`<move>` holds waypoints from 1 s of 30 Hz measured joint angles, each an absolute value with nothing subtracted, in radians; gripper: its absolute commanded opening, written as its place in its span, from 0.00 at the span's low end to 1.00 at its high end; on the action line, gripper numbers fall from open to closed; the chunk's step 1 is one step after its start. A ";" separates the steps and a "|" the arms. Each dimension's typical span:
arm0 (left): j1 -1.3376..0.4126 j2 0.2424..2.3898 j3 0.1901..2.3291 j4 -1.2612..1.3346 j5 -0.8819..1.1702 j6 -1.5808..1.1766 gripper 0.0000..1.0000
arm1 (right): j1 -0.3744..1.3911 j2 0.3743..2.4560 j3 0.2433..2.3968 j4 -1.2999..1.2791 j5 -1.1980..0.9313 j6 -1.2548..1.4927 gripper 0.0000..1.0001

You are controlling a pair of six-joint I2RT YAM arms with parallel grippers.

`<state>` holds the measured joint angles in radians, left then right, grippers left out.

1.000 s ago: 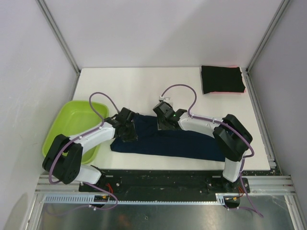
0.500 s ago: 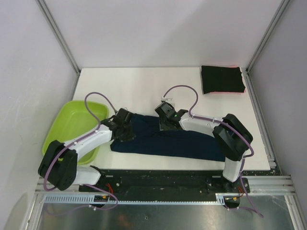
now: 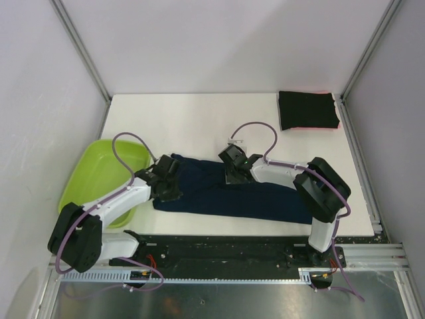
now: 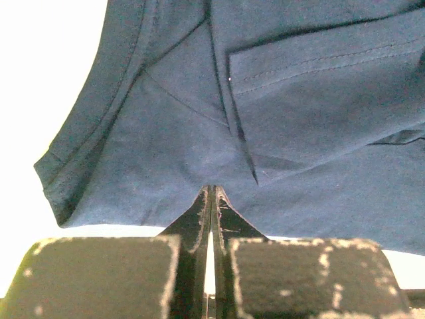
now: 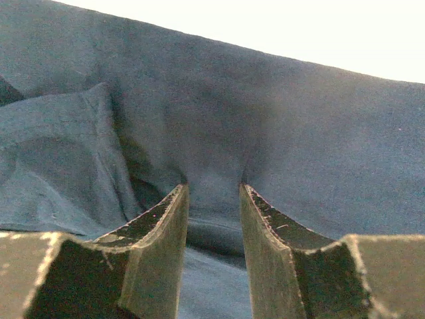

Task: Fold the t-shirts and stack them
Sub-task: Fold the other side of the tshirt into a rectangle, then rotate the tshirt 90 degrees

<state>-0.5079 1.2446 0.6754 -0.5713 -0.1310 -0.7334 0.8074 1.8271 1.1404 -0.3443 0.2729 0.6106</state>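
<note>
The dark navy t-shirt point(image 3: 265, 196) lies in a long band across the near part of the white table point(image 3: 199, 126). My left gripper point(image 3: 170, 188) is at its left end. In the left wrist view its jaws point(image 4: 212, 191) are pressed together at the shirt's edge point(image 4: 166, 166), just above the cloth. My right gripper point(image 3: 232, 176) is on the shirt's far edge near the middle. In the right wrist view it point(image 5: 214, 186) is open, with navy cloth point(image 5: 299, 133) bunched between the fingers. The black t-shirt point(image 3: 307, 109) lies folded at the far right corner, with a red-pink edge point(image 3: 312, 128) beneath it.
A lime-green plastic tub point(image 3: 99, 174) sits at the left edge of the table, right beside my left arm. Metal frame posts and grey walls close in the table on the left, right and back.
My left gripper has slid left and toward me along the shirt's left end. My right gripper has shifted slightly right and nearer. The shirt's far left corner now shows.
</note>
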 measured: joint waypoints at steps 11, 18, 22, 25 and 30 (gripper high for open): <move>-0.488 1.225 0.686 -0.587 -0.098 -0.788 0.24 | 0.807 1.731 1.126 -0.344 0.272 0.590 0.38; -0.474 1.080 0.633 -0.587 -0.111 -0.934 0.31 | 0.837 1.703 1.167 -0.316 0.253 0.493 0.27; -0.474 1.016 0.581 -0.590 -0.132 -1.012 0.33 | 0.876 1.765 1.224 -0.299 0.223 0.440 0.23; -0.473 0.997 0.547 -0.599 -0.142 -1.066 0.36 | 0.899 1.821 1.251 -0.285 0.192 0.412 0.21; -0.472 0.990 0.524 -0.614 -0.164 -1.146 0.39 | 0.913 1.887 1.254 -0.286 0.149 0.391 0.21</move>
